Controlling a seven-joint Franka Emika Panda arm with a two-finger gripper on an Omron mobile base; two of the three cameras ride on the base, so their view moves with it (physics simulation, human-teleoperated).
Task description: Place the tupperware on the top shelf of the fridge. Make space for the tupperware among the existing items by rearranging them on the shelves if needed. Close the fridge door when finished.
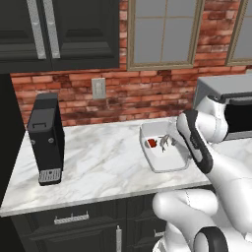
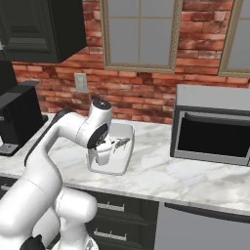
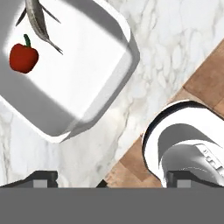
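The tupperware [image 1: 165, 161] is a white lidless tub on the marble counter, also seen in the right base view [image 2: 122, 162] and the hand view [image 3: 83, 74]. Inside it lie a small red pepper [image 3: 24, 57] [image 1: 151, 142] and a grey fish [image 3: 37, 22] [image 1: 168, 140]. My gripper [image 3: 111, 178] hangs open above the tub's near corner and the counter's front edge, holding nothing. From the right base view the gripper [image 2: 103, 157] points down over the tub's front part. The fridge, its door, its shelves and the existing items are out of view.
A black coffee machine [image 1: 47, 140] stands at the counter's left end. A grey microwave [image 2: 212, 127] sits to the right of the tub. Dark wall cabinets [image 1: 59, 34] hang above the left. Wooden floor [image 3: 205, 83] lies below the counter edge.
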